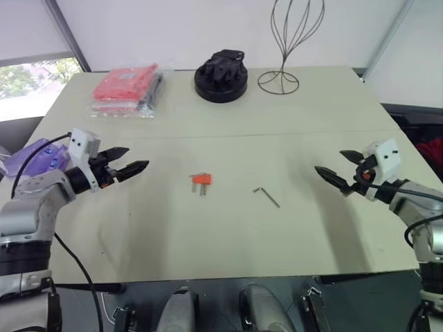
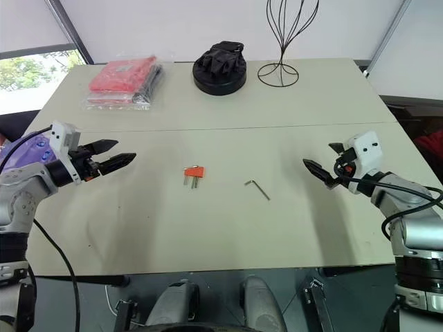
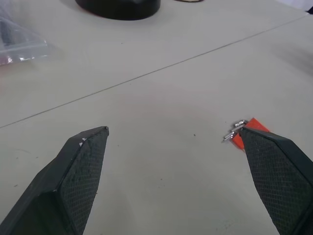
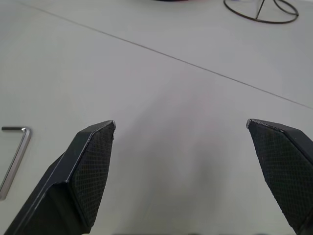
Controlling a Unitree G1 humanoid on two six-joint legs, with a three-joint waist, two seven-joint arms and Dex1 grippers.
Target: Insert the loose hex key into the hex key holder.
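Nearest the camera, the left hand [image 1: 131,160] and right hand [image 1: 333,171] hover low over the table [image 1: 228,235], fingers spread, holding nothing, pointing inward from either side. Between them lie the hex key holder [image 1: 201,180] and, well apart to its right, the loose hex key [image 1: 266,196] (thin, flat on the surface). It could skid or slip from a pinch.

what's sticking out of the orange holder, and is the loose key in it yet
A few short metal keys stick out of the hex key holder; how deep they sit inside the block is hidden. The loose hex key lies apart on the table, not inserted.
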